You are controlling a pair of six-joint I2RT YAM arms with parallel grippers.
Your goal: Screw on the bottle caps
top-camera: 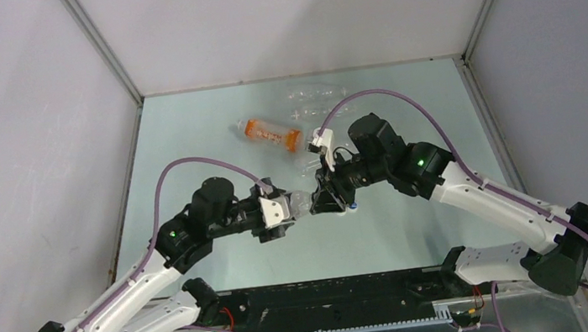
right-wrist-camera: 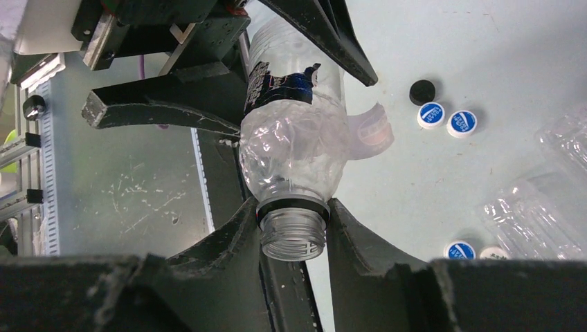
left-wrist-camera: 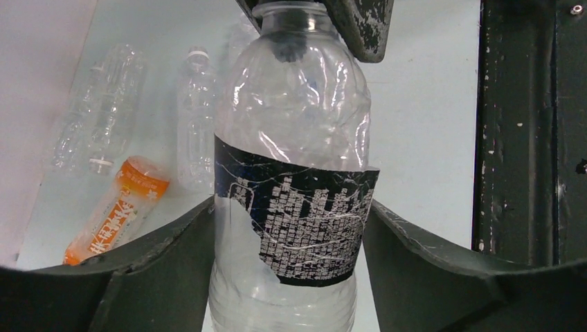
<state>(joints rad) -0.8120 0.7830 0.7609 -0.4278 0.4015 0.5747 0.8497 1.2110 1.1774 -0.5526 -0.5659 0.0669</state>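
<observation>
A clear bottle (top-camera: 302, 201) with a torn black label is held in the air between both grippers. My left gripper (left-wrist-camera: 287, 263) is closing on its body (left-wrist-camera: 291, 173) at the label. My right gripper (right-wrist-camera: 294, 223) is shut on its neck, just under the bare threaded mouth (right-wrist-camera: 293, 238), which has no cap on it. Loose caps lie on the table in the right wrist view: a black one (right-wrist-camera: 422, 91), two blue-topped ones (right-wrist-camera: 431, 115) (right-wrist-camera: 462, 123), another blue-topped one (right-wrist-camera: 459, 250) and a plain white one (right-wrist-camera: 493, 254).
An orange-labelled bottle (top-camera: 270, 132) and clear bottles (top-camera: 316, 94) lie at the back of the table; they also show in the left wrist view (left-wrist-camera: 118, 207) (left-wrist-camera: 100, 111). More clear bottles (right-wrist-camera: 547, 200) lie by the caps. A black rail (top-camera: 332, 297) runs along the near edge.
</observation>
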